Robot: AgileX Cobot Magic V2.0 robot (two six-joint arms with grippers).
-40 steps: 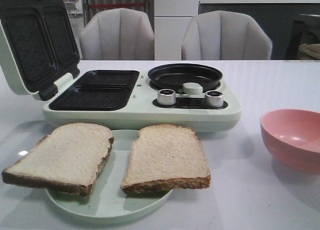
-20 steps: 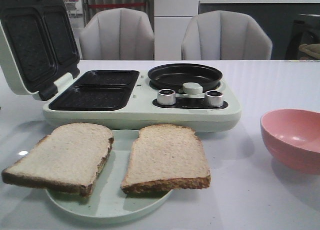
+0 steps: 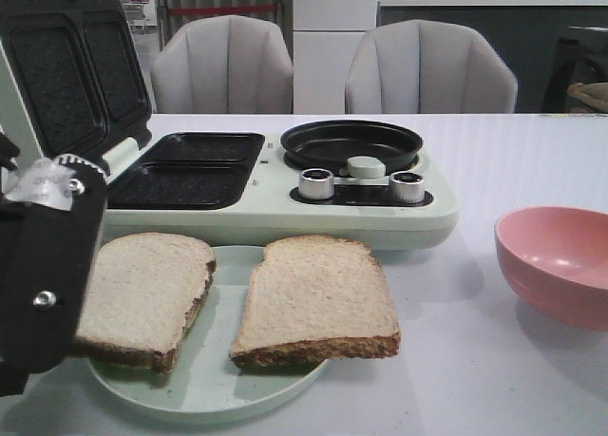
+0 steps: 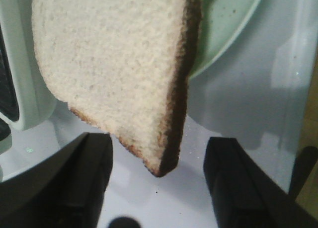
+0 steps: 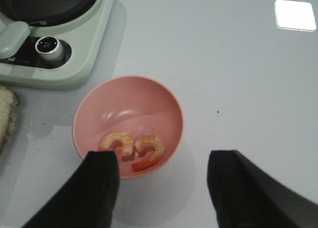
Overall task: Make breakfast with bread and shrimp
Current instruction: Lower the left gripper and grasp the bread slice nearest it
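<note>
On the desk [image 3: 475,360] I count two bread slices on one pale green plate [image 3: 204,384]: the left slice [image 3: 142,289] overhangs the plate's edge, the right slice [image 3: 318,298] lies just beside it, apart. My left arm [image 3: 43,265] covers the left slice's outer part in the front view. Its wrist view shows the left gripper [image 4: 156,181], jaws wide, straddling that slice's corner without touching it. Behind the plate stands one open sandwich maker [image 3: 266,203] with two knobs. Farther right sits one pink bowl [image 3: 556,260]; from the front I cannot see into it. The right wrist view shows two curled shrimp [image 5: 131,146] and a small red bit inside, with the right gripper [image 5: 161,188] above, jaws wide.
</note>
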